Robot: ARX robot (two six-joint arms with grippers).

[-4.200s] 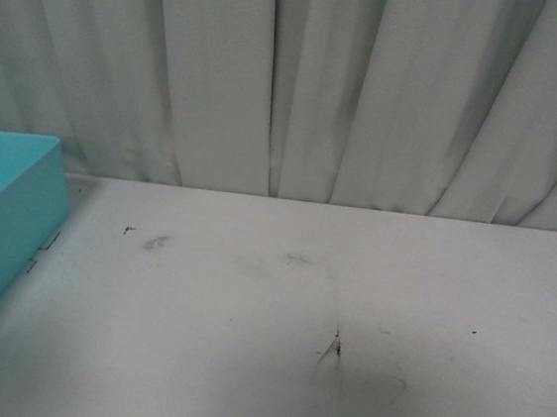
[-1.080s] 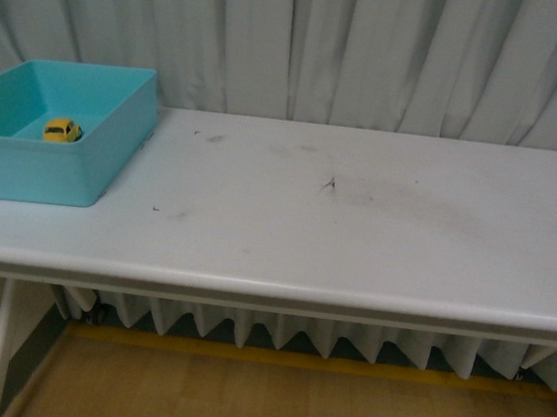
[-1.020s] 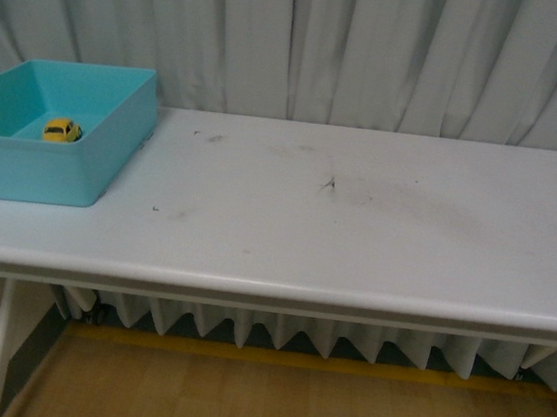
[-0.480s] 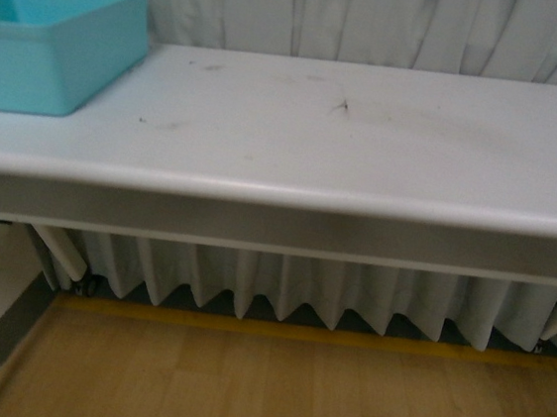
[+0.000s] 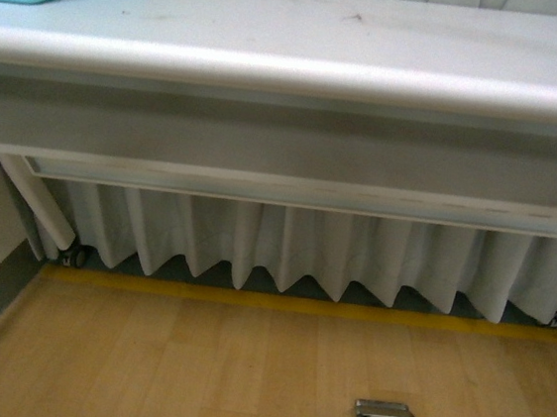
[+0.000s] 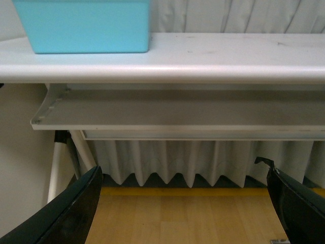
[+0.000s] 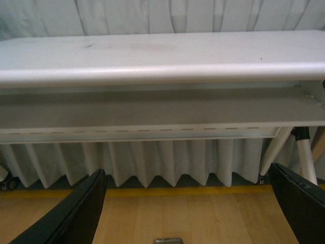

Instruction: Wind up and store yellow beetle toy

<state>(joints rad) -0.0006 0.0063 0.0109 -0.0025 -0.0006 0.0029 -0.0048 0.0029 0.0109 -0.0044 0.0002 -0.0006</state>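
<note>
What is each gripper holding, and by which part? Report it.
Nothing is held. The left gripper and the right gripper are both open and empty, with only the wood floor and the table edge beyond them.

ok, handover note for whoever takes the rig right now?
Left end effector: open, empty, held low in front of the table, below its edge.
Right end effector: open, empty, equally low.
Yellow beetle toy: not in any view now. The teal bin stands at the table's left end, but its inside is hidden from this low angle. Earlier the front view showed the toy lying inside it.
Done: storing looks complete; nothing here shows whether it was wound up.
Left: probably nothing beyond raising the view to confirm the toy is in the bin.
</note>
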